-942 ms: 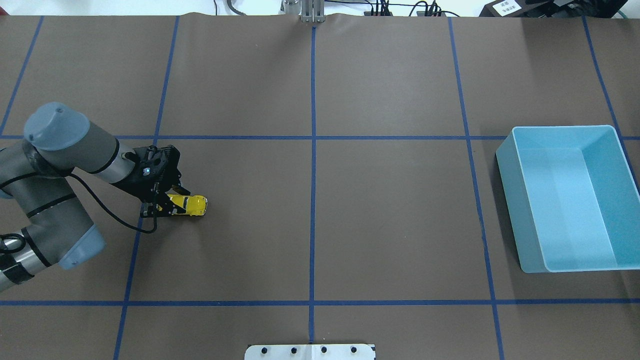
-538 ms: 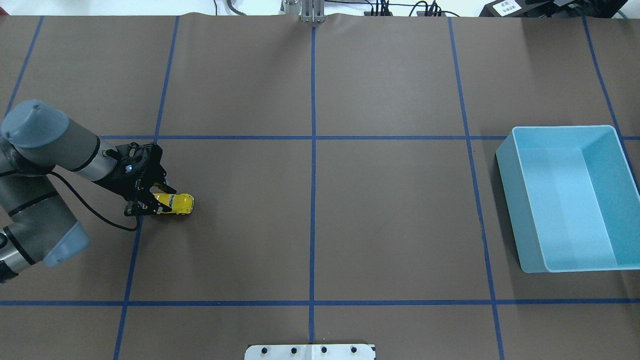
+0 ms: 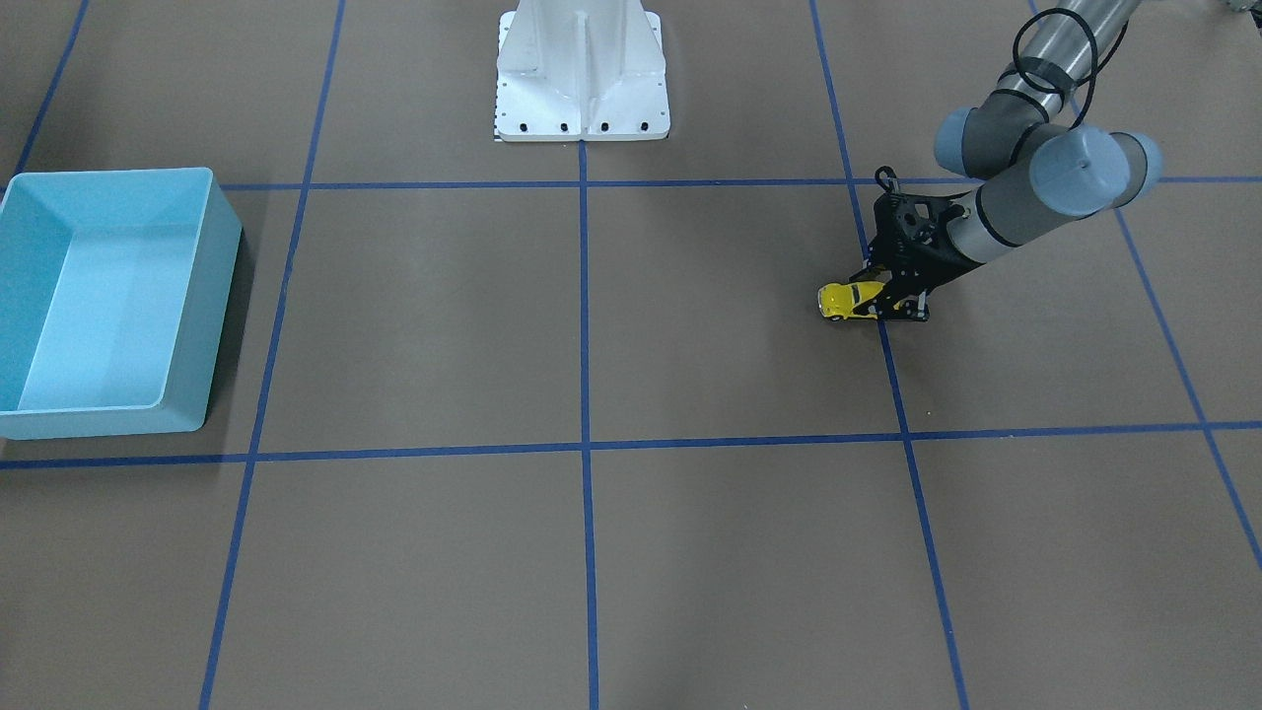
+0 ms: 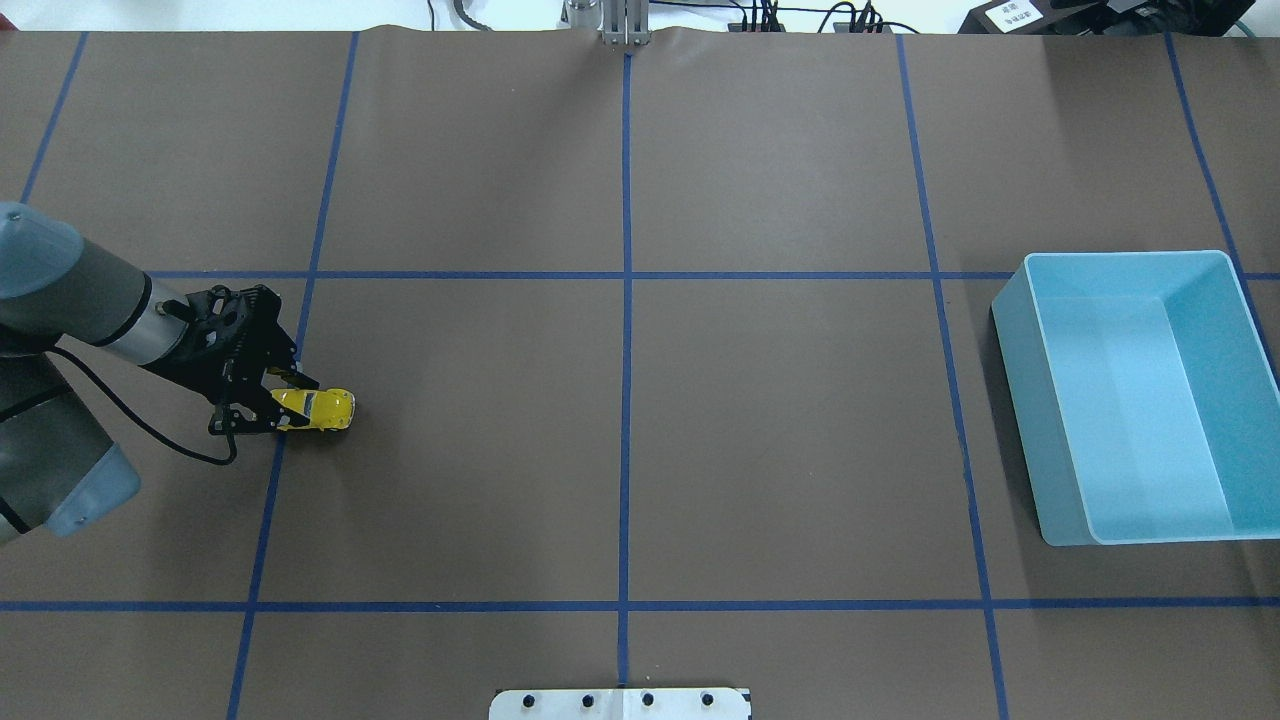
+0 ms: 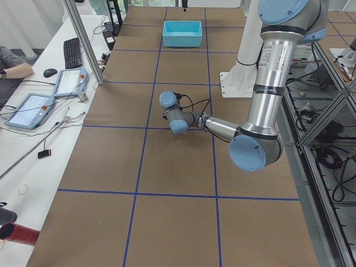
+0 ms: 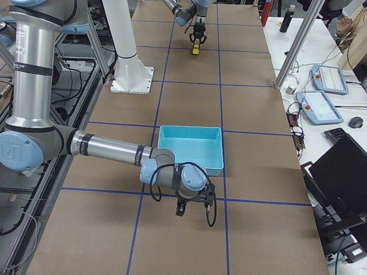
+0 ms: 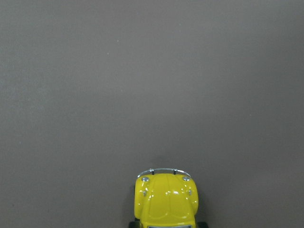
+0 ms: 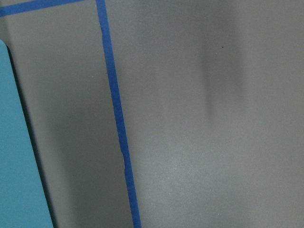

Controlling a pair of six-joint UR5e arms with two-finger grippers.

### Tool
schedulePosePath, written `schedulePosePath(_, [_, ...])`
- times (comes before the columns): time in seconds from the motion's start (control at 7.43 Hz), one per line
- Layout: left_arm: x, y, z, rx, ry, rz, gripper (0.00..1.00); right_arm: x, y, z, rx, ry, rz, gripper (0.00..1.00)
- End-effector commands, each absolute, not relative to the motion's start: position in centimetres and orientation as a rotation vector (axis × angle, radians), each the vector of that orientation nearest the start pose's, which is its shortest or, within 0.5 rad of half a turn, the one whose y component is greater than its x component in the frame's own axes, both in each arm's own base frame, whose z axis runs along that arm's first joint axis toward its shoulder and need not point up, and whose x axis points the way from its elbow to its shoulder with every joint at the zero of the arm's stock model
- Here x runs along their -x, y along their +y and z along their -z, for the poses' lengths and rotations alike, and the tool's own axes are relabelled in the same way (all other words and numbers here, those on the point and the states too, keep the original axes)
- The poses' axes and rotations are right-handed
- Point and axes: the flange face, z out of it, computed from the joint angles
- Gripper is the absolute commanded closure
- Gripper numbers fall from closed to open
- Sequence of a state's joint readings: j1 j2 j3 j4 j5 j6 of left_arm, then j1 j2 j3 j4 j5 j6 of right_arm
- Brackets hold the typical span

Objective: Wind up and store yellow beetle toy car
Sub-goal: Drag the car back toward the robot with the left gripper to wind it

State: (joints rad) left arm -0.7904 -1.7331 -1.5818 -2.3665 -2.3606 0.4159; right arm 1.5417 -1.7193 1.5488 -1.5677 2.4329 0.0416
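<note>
The yellow beetle toy car rests on its wheels on the brown table, at the left in the overhead view, with its nose toward the table's middle. My left gripper is shut on its rear half, one finger on each side. The front-facing view shows the yellow beetle toy car sticking out of the left gripper. In the left wrist view only the yellow bonnet shows. My right gripper hangs low over the table beside the light blue bin; it is open.
The light blue bin stands with nothing in it at the far right of the table, far from the car. The robot's white base is at the table's edge. Blue tape lines cross the brown cover. A desk with tablets stands along one side of the table.
My left gripper has drawn the car backward, to the left in the overhead view, along the table. The bin has not moved.
</note>
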Motion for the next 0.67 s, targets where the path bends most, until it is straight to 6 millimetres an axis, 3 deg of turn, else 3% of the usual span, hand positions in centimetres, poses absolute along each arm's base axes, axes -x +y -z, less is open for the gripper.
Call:
schedulePosePath(0.0, [-35.4, -44.8, -47.4, -0.846, 0.967, -1.424, 1.00, -4.5, -41.3, -72.8, 0.187, -0.860, -0.084, 0.00])
schedulePosePath(0.4, [-34.8, -44.5, -48.4, -0.833, 0.964, -1.418, 1.00, -4.5, -41.3, -72.8, 0.186, -0.860, -0.083, 0.00])
schedulePosePath(0.54, [-33.9, -44.0, -49.8, -0.832, 0.961, -1.413, 1.00, -4.5, -41.4, -72.8, 0.186, -0.860, -0.083, 0.00])
